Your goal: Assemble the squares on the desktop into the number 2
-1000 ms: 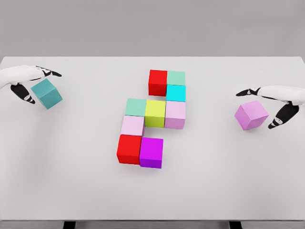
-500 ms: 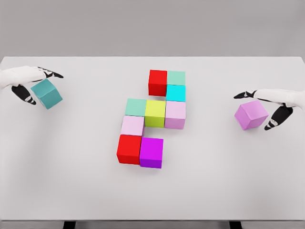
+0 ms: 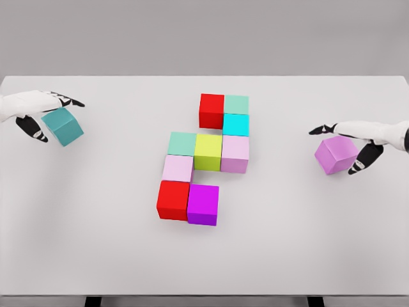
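Table (image 3: 96,256) surface nearest the camera is bare white. Next out, the assembled pattern begins: a red cube (image 3: 173,200) touching a magenta cube (image 3: 203,204) on its right form the bottom row. Above the red cube sits a pale pink cube (image 3: 177,168). The middle row reads mint cube (image 3: 182,144), yellow-green cube (image 3: 208,151), light pink cube (image 3: 234,153), all touching. Farther back, a cyan cube (image 3: 236,125) stands on the right, and the top row is a second red cube (image 3: 211,110) beside a pale green cube (image 3: 236,104).

At roughly middle-row depth, the right hand (image 3: 358,142) is open around a lilac cube (image 3: 336,154), fingers over the top and thumb by the near right face; the cube is tilted. Well apart on the far left, the left hand (image 3: 33,110) is open beside a teal cube (image 3: 63,125), also tilted.

Risk assessment: the bottom and top rows each appear one cube short. Both cubes by the hands are skewed, so a cube set down without squaring could land rotated or nudge its neighbours out of line. Neither cube is gripped yet; a slip in transit would drop a cube onto the pattern.

Change from the earlier frames: the right hand has shifted slightly inward and the thumb has closed in; the left hand and teal cube are essentially unchanged.
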Tool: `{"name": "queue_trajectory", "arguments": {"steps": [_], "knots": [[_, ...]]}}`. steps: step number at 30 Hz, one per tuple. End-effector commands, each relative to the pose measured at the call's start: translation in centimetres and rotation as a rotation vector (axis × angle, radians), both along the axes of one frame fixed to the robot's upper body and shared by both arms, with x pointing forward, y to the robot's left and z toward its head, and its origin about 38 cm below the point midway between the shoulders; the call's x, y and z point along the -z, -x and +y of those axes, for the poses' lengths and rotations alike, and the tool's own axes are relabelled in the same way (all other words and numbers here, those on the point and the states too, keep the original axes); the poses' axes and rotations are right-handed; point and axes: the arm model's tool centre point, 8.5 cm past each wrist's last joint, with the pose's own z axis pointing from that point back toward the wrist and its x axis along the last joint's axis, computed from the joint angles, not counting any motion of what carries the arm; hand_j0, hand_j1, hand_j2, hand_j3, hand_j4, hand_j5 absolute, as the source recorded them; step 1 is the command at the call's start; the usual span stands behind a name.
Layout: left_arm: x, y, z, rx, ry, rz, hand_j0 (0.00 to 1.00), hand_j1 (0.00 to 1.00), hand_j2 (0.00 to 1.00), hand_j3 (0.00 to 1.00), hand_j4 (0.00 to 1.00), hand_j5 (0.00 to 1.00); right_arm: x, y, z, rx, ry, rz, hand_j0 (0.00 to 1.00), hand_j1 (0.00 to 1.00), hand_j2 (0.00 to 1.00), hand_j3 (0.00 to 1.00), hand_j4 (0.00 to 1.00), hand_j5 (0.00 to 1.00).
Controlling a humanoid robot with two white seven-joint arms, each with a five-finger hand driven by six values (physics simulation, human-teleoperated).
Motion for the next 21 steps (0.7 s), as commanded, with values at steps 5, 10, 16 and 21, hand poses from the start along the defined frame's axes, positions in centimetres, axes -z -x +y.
{"name": "queue_trajectory", "arguments": {"steps": [5,10,16,21], "knots": [[0.5,0.0,-0.1,-0.002,-0.004,0.007,1.00,1.00,1.00,1.00,1.00,1.00,0.0,-0.2,-0.1,-0.002,0.027,-0.012,0.94,0.94,0.94,0.94,0.94,0.94],[0.5,0.0,-0.1,-0.002,-0.004,0.005,0.92,0.92,0.92,0.92,0.92,0.92,0.3,-0.1,0.0,-0.013,0.055,-0.014,0.92,0.92,0.92,0.92,0.92,0.92],[0.6,0.1,0.0,-0.003,-0.004,0.008,0.69,0.69,0.69,0.69,0.69,0.69,0.4,0.0,-0.1,-0.015,0.063,-0.014,0.92,0.92,0.92,0.92,0.92,0.92],[1.2,0.5,0.2,-0.005,-0.008,0.026,0.63,0.63,0.63,0.63,0.63,0.63,0.4,0.0,-0.1,-0.015,0.063,-0.014,0.92,0.92,0.92,0.92,0.92,0.92]]}}
